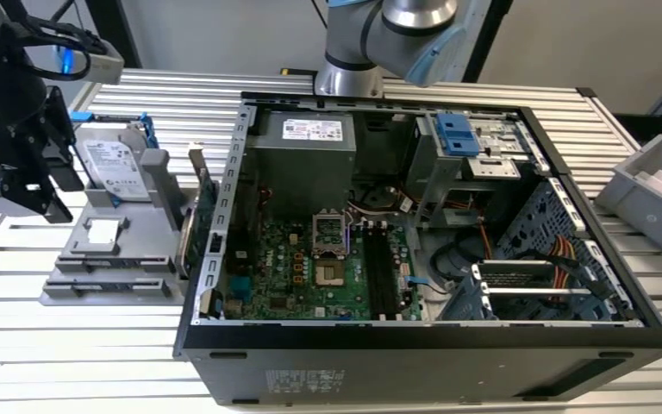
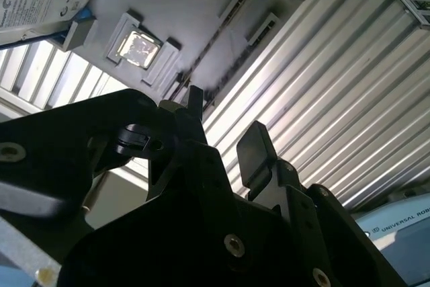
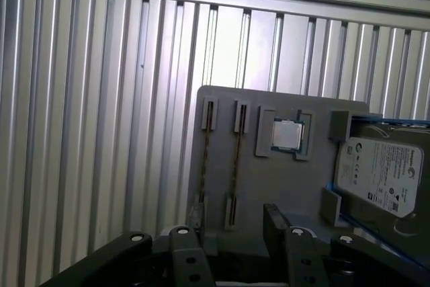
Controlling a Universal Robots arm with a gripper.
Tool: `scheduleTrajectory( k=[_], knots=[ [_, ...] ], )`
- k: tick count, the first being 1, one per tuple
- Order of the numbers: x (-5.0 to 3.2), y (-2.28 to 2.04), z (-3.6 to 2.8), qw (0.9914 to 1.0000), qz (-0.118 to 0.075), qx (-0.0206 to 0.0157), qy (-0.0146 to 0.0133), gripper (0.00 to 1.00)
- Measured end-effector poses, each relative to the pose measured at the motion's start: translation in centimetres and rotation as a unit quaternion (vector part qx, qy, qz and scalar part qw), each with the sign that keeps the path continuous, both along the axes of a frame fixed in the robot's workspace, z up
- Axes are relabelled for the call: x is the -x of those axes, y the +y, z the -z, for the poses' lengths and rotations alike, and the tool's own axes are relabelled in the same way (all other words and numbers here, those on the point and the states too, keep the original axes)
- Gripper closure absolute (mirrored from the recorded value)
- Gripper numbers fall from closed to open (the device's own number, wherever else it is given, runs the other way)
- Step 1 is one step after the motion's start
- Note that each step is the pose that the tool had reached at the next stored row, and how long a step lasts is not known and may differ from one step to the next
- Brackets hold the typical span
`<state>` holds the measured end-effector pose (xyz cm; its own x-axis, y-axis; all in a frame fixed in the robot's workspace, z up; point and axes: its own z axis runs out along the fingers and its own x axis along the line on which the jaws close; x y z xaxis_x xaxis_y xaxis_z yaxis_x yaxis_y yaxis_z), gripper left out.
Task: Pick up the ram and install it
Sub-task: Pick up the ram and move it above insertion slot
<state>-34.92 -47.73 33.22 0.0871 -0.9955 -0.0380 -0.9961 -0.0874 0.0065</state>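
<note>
Hovering over the grey fixture tray [image 3: 259, 179], the gripper [image 3: 235, 218] is holding its two black fingers apart with nothing between them, so the pickup is not yet made. It is sitting nearest the ram stick [image 3: 236, 162], which is standing on edge in a narrow slot of the tray with a second ram stick [image 3: 207, 159] just beside it in a parallel slot. Both are showing as thin brownish lines held between small raised end blocks. By this reading the task is standing at its very start: grasping, carrying and seating the module are all remaining. In the exterior view the long dark memory slots [image 1: 379, 272] on the green motherboard [image 1: 296, 267] are looking unfilled, though that is hard to confirm. The tray is looking like matte moulded plastic. It is also cradling a square CPU [image 3: 289, 134] with a dull metal lid, and a hard drive [image 3: 379, 176] with a pale label. Beneath everything, the ribbed aluminium table [image 3: 101, 132] is throwing bright streaks along its grooves. The open computer case [image 1: 423, 362] is lying on its side, its black sheet-metal walls framing tangled cables and perforated drive bays.
</note>
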Motion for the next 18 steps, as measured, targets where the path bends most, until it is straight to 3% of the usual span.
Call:
scheduleTrajectory(
  k=[12,13,18],
  knots=[
    [0.00,0.00,1.14,1.00000,0.001,0.0000,0.0000,0.00],
    [0.00,0.00,2.05,1.00000,0.001,-0.0001,0.0000,0.00],
    [0.00,0.00,2.57,1.00000,0.001,0.0000,0.0000,0.00]
  ],
)
